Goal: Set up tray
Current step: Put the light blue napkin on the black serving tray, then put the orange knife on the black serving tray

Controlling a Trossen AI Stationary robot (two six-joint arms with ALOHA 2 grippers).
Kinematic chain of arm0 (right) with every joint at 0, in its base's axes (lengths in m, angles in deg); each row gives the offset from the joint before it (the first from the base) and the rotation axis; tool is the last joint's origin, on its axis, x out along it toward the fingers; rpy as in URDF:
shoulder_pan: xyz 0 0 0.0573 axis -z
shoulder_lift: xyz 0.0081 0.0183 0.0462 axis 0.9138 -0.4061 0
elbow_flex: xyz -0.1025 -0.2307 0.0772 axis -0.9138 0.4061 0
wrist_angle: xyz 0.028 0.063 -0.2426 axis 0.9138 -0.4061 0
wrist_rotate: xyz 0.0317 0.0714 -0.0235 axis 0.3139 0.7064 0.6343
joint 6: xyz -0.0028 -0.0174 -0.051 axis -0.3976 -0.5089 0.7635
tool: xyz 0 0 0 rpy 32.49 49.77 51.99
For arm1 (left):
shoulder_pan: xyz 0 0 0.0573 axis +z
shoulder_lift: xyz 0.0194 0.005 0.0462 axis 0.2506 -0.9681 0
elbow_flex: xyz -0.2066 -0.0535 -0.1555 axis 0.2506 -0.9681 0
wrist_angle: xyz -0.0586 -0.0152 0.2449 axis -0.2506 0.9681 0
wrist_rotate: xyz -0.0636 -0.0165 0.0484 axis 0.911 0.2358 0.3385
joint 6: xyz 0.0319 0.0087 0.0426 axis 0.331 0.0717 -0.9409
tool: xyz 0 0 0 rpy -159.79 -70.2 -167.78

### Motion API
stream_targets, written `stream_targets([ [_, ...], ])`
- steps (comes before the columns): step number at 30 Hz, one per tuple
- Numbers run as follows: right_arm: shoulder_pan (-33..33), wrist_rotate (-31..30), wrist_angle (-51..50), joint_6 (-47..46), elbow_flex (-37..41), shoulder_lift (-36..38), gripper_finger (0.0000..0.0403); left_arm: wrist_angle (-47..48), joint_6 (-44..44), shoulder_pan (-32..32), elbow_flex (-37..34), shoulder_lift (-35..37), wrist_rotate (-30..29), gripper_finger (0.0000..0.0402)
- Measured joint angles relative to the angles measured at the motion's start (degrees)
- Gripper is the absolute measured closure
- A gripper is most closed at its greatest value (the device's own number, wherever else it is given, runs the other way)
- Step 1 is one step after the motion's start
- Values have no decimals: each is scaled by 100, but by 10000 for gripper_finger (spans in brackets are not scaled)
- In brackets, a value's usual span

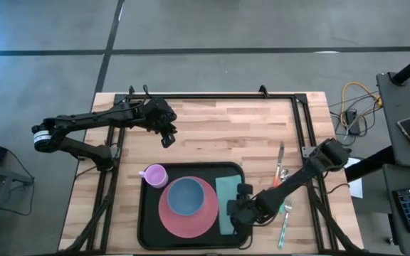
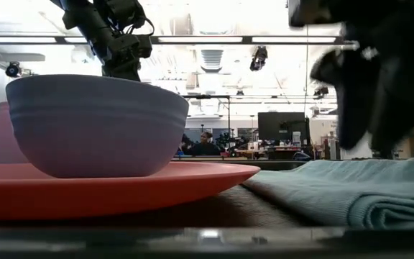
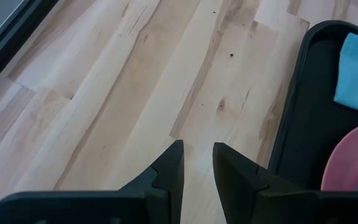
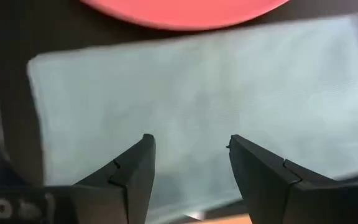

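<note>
Your left end effector (image 1: 168,137) hangs over bare counter (image 1: 219,128), just beyond the tray's far-left corner. Its fingers (image 3: 169,171) are nearly together, a thin gap between them, holding nothing.

Tray (image 1: 145,220) sits at the counter's near edge, centre. On it, left to right:
- purple cup (image 1: 154,175) in the far-left corner, touching or just beside the plate, can't tell which
- pink plate (image 1: 191,217) in the middle, blue-grey bowl (image 1: 186,196) on its far half
- teal cloth (image 1: 227,190) folded along the right side, its left edge at the plate rim

Your right end effector (image 1: 236,210) is low over the near part of the cloth, at the tray's right side. The wrist view shows the fingers (image 4: 135,168) spread, cloth (image 4: 197,106) visible between them, nothing gripped. Can't tell whether the tips touch the cloth. Low view: the dark right gripper looms over the cloth (image 2: 351,191), bowl (image 2: 95,122) on plate (image 2: 121,183) to the left.

Right of the tray, on the counter: cutlery (image 1: 280,165) near the right arm, and a green-handled fork (image 1: 286,220) closer to the near edge, both off the tray.

Low view also shows a person (image 2: 207,144) seated in the room far behind.
</note>
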Motion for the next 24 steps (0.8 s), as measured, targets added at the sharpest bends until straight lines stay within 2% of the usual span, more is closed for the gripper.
stream_targets([
  [4, -8, -554, -506, -44, -158, 286, 211, -11, 0, -2, 1, 0, 0, 335],
  [9, -28, -738, -1260, -462, -245, 438, 211, -55, 0, -2, 1, 2, 0, 335],
  [19, -26, -241, -3539, -4425, 144, 789, 211, -42, 166, -2, 2, 4, 0, 335],
  [21, 13, 201, -3755, -5198, 410, 931, 211, -42, 166, -2, 2, 4, 0, 335],
  [24, 127, 1246, -3726, -6768, 976, 1245, 211, -35, 178, -2, 2, 4, 0, 335],
])
